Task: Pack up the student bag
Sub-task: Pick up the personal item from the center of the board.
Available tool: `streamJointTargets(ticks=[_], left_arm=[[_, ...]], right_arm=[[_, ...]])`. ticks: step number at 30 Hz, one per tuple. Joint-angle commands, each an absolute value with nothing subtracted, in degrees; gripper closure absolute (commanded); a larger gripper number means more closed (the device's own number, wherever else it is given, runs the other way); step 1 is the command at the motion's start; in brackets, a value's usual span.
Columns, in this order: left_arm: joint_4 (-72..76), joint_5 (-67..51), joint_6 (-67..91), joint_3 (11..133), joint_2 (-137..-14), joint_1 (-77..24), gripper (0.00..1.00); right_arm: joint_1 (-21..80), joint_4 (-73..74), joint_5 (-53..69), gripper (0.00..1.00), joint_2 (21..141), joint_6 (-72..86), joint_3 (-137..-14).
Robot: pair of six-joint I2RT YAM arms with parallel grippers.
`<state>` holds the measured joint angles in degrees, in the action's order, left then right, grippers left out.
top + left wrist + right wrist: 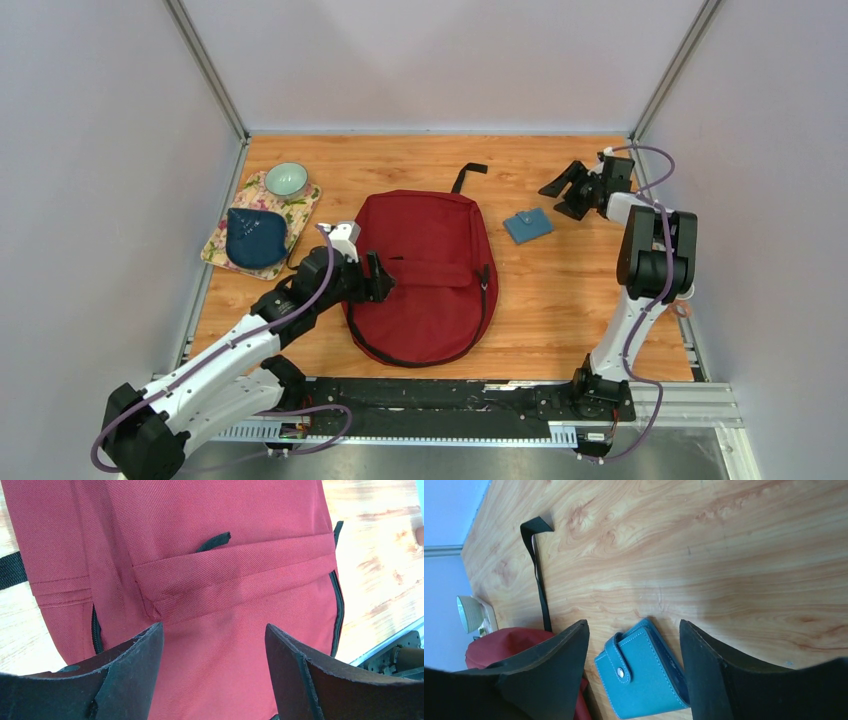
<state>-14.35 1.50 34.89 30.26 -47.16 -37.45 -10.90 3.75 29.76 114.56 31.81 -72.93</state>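
Top external view: a wooden bench walled on three sides, with both arms mounted at its near edge.
Bag: dark red and the largest item. It lies flat at mid-bench, slightly left of centre. Its black top loop points to the far side and its rounded bottom lies near.
Bag front: a pocket seam crosses the middle from left to right. A black zip pull lies on the fabric just above the seam. A black side zip runs along the right edge of the near half.
Left fingers: spread wide with nothing between them, at the bag's left edge and level with the pocket seam. In the left wrist view, red fabric fills the gap. Whether the tips touch the fabric cannot be told.
Right fingers: spread wide and holding nothing. They hang over the far right of the bench, apart from the bag.
Wallet: blue, snapped shut, flat on the bench just right of the bag's far right corner. In the right wrist view it shows in the gap between the two fingers, beneath them.
Mat: floral, at the far left of the bench, left of the bag.
Bowl: pale green, upright on the mat's far end.
Pouch: dark blue, resting on the mat's near part.
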Motion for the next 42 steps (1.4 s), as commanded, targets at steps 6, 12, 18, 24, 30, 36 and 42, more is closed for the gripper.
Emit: streamJointTargets(ticks=[6, 12, 18, 24, 30, 36, 42], left_arm=[[-11.9, 0.4, 35.8, 29.5, -48.5, -37.4, 0.19], [-11.3, -1.1, 36.1, 29.6, -49.1, -37.3, 0.19], [-11.4, -1.1, 36.6, 29.2, -48.6, -37.3, 0.19], [-11.3, -1.2, 37.3, 28.5, -48.6, -37.2, 0.19], [-10.9, -1.3, 37.5, 28.5, -49.0, -37.3, 0.19], [-11.2, -1.7, 37.5, 28.6, -49.1, -37.3, 0.19], [-11.9, -0.9, 37.5, 28.3, -48.2, -37.3, 0.19]], right_arm=[[-10.5, 2.0, 36.5, 0.34, 111.9, 29.3, -64.4], [-9.7, -1.8, 40.7, 0.46, 110.5, 30.7, -60.2], [-8.6, -6.2, 44.0, 0.58, 108.5, 33.4, -56.7], [-8.0, -11.5, 46.8, 0.63, 108.3, 37.3, -54.8], [-6.4, -14.0, 45.8, 0.66, 108.7, 40.9, -54.3], [-4.4, -14.1, 44.2, 0.74, 108.9, 41.8, -54.8], [-4.0, -13.8, 44.1, 0.85, 108.2, 42.0, -54.3]])
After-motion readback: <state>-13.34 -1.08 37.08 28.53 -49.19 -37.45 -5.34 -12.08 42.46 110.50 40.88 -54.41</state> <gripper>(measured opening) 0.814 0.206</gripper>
